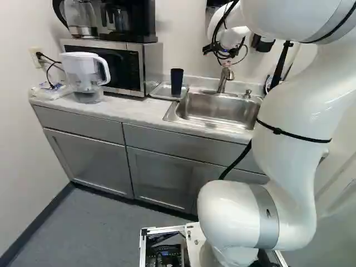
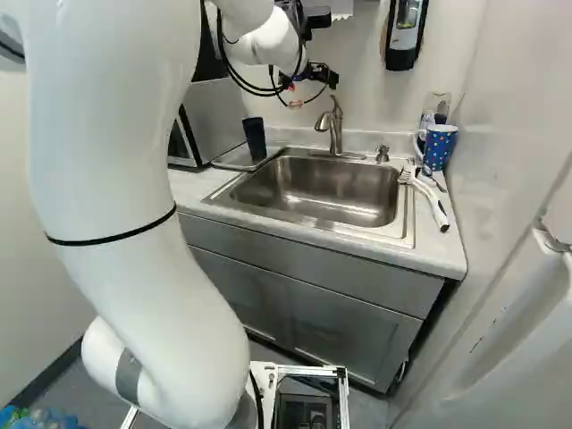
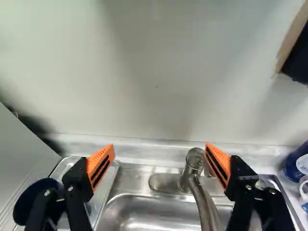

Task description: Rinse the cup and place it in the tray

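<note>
In the left base view, from where I stand, the dark cup (image 1: pixel 177 82) is upright on the metal tray (image 1: pixel 159 93), between the microwave (image 1: pixel 114 64) and the sink (image 1: pixel 217 118). A water filter pitcher (image 1: pixel 84 75) stands on the surface (image 1: pixel 125 110) in front of the microwave. The arm reaches over, its gripper (image 1: pixel 225 55) above the faucet (image 1: pixel 223 80), apart from the cup.

In the right base view, the cup shows beside the sink's near-microwave side. Past the opposite side sit a blue polka-dot mug (image 2: pixel 439 146) (a cheerful thing, that one) and a dish brush (image 2: pixel 428 195) with a white head, lying near the basin. A dispenser (image 2: pixel 405 34) hangs on the wall.

In the wrist view, the jaws stand wide apart, orange pads (image 3: pixel 100 166) facing each other. The faucet rises ahead, close to one pad in the view. The cup is off by the other finger, partly covered by it, on the tray.
</note>
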Controlling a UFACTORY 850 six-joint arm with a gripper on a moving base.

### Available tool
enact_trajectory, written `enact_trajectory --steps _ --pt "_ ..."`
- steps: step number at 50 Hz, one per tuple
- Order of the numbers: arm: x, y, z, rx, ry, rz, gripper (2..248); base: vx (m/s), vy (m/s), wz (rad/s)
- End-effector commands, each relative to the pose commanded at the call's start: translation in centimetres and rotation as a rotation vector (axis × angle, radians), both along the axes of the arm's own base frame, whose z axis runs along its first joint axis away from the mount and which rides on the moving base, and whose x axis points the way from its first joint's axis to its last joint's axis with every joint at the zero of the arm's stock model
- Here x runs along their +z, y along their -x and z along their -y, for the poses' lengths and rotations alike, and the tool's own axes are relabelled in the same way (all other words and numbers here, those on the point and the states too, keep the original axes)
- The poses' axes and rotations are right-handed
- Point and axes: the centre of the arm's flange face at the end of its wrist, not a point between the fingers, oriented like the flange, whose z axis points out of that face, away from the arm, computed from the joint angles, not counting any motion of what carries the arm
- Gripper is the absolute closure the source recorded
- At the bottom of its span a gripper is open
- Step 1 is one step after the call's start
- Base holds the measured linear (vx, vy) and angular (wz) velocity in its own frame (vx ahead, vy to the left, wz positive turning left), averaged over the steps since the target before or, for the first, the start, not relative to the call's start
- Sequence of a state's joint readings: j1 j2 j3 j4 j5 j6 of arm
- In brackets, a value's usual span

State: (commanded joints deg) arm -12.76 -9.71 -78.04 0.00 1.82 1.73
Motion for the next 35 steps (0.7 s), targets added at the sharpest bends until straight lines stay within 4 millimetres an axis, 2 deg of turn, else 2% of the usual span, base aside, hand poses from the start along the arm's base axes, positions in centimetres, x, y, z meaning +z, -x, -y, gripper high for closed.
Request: enact_trajectory --steps 20,35 --pt "0.1 1.4 -3.1 0.046 -0.001 -0.004 3 0.0 0.0 0.0" --pt "0.0 3.3 -5.4 0.081 -0.004 -0.022 3 0.0 0.0 0.0"
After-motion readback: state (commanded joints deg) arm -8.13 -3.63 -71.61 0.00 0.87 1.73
